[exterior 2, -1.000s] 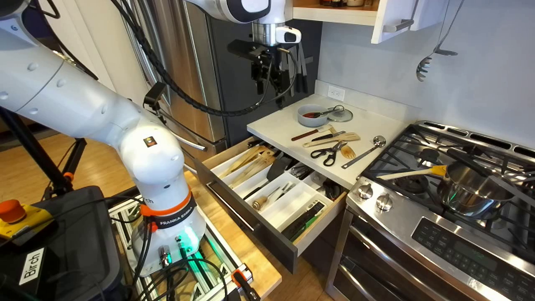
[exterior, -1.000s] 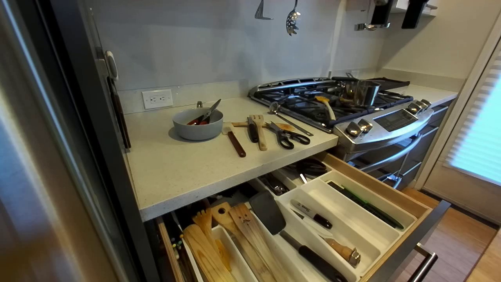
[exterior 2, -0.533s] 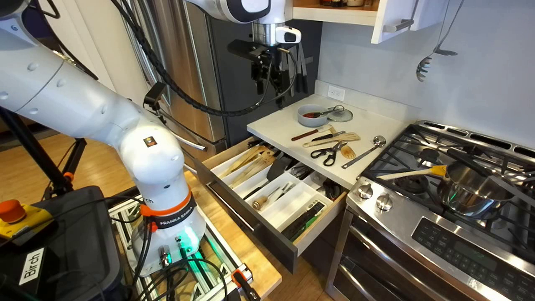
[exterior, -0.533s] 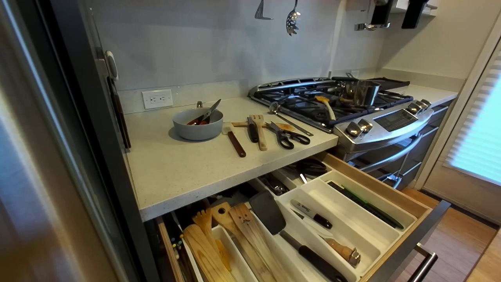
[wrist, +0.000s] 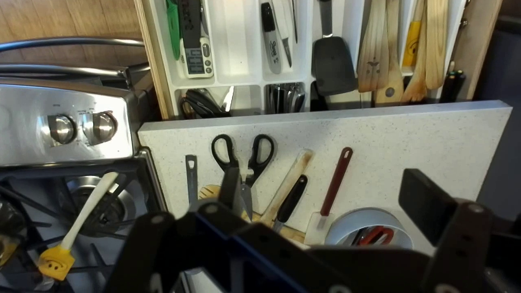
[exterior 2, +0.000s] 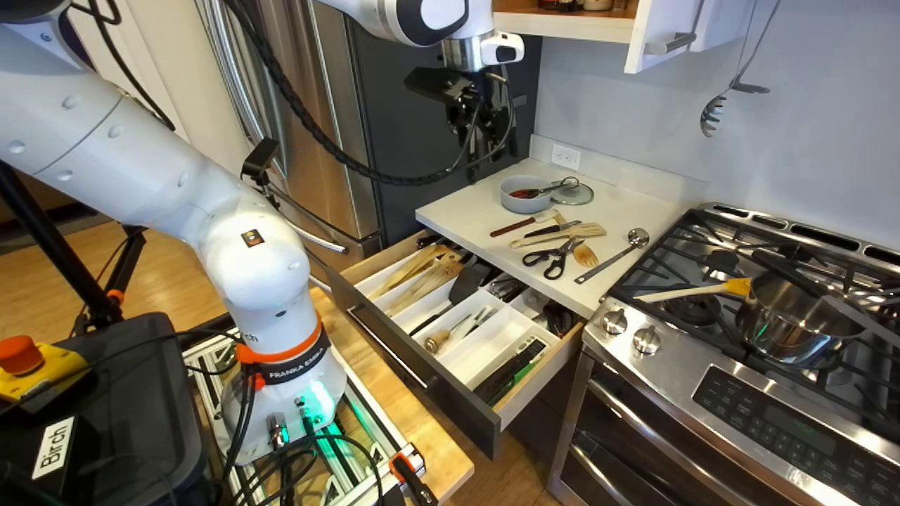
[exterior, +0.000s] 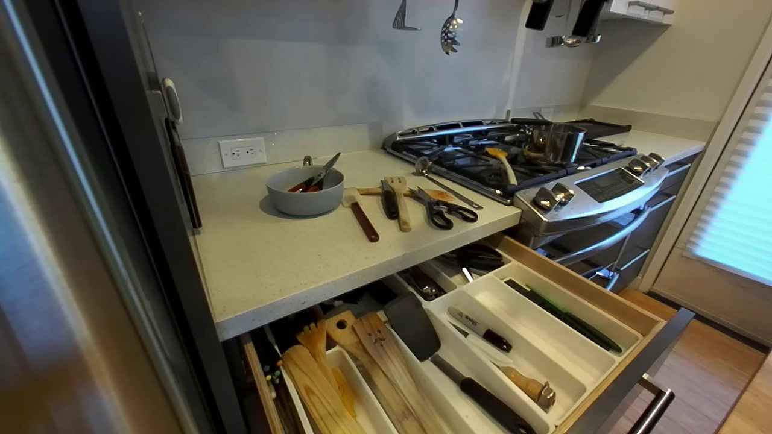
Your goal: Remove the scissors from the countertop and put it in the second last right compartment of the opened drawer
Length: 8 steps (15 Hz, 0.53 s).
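The scissors (exterior: 435, 206) lie on the pale countertop (exterior: 271, 259), with black looped handles toward the drawer and spread. They also show in an exterior view (exterior 2: 560, 251) and the wrist view (wrist: 254, 168), where a finger hides part of the blades. The drawer (exterior 2: 422, 383) is open, with a white divided tray. Its second slot from the right (exterior: 531, 319) is bare; the wrist view also shows it (wrist: 237, 44). My gripper (wrist: 327, 193) is open and empty, high above the countertop. It hangs above the bowl's side in an exterior view (exterior 2: 481, 144); its fingertips show at the top edge (exterior: 562, 15).
Beside the scissors lie a wooden spatula (exterior: 399, 205), a black-handled knife (wrist: 292, 199), a red-handled spatula (wrist: 337, 183) and a ladle (exterior 2: 615, 256). A grey bowl (exterior: 304, 196) stands farther back. The stove (exterior 2: 654, 323) holds a pot (exterior 2: 780, 330). A cabinet (exterior 2: 562, 24) hangs above.
The arm stood still between the two earlier moments. Since then my gripper has moved right in an exterior view, toward the backsplash, and its fingertips have shifted left at the top edge elsewhere. The scissors have not moved.
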Each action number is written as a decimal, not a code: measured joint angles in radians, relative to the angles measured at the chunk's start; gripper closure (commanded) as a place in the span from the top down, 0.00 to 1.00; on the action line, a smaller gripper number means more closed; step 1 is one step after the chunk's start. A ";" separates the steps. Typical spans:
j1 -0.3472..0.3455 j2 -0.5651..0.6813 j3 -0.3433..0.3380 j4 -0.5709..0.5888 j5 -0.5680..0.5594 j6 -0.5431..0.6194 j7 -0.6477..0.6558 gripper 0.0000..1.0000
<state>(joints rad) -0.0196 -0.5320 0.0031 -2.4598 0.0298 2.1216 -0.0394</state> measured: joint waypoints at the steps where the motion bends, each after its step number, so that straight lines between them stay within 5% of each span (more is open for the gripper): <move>1: 0.000 0.036 -0.008 0.018 0.003 0.009 -0.005 1.00; 8: -0.004 0.362 -0.065 0.098 0.033 0.011 -0.008 1.00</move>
<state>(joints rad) -0.0238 -0.1697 -0.0614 -2.3622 0.0629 2.1324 -0.0474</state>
